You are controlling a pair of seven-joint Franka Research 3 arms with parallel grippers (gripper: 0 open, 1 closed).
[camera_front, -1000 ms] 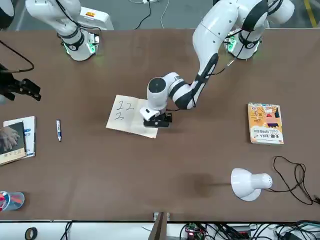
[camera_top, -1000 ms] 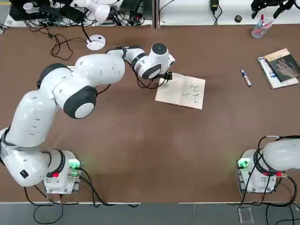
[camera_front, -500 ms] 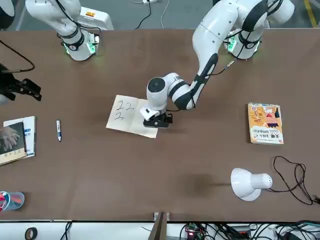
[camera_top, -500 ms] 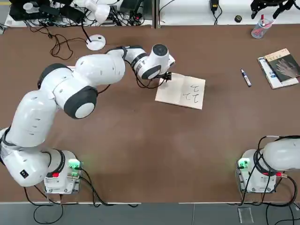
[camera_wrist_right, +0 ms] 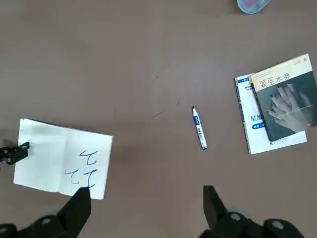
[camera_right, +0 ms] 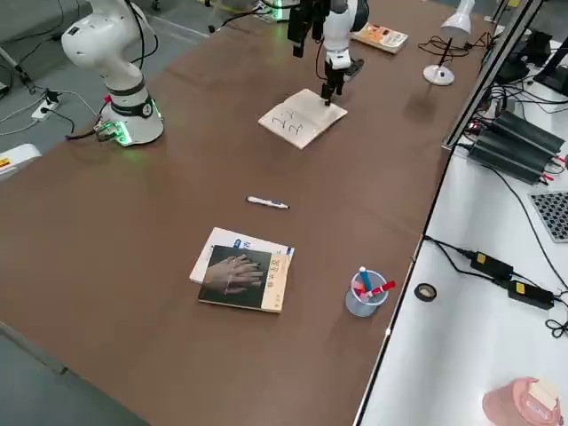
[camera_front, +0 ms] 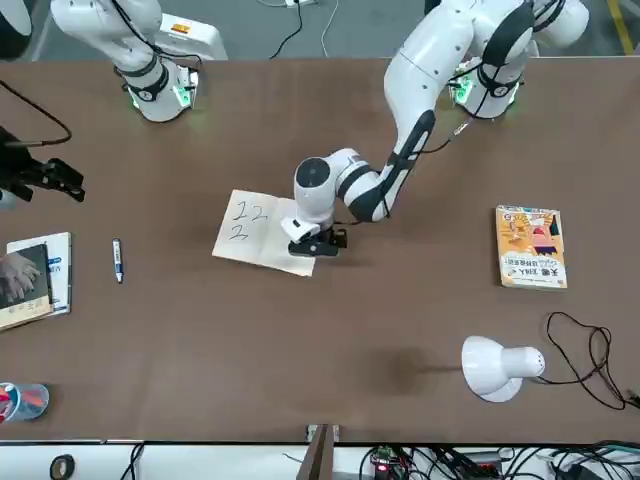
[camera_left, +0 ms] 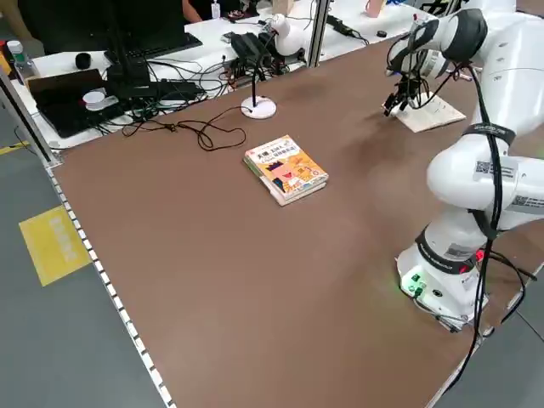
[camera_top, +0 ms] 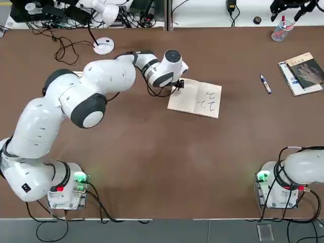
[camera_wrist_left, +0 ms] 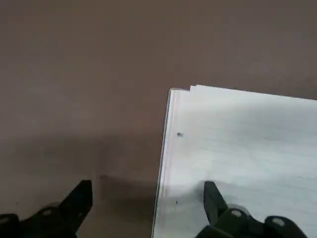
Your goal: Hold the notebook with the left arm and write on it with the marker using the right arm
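Note:
The cream notebook lies open mid-table with blue strokes on its right page, also seen in the front view. My left gripper hangs open close over its far-left corner. In the left wrist view one fingertip is over the page and the other is over bare table, so the left gripper straddles the page edge. The marker lies alone on the table, right of the notebook. My right gripper is open, high above the table, with the marker far below it.
A dark-covered book on a white one lies at the far right, near a clear cup of pens. An orange-yellow book and a white desk lamp with its cable are on my left side.
The left wrist has shifted a little toward the far side over the notebook's corner. Notebook, marker and right arm are as before.

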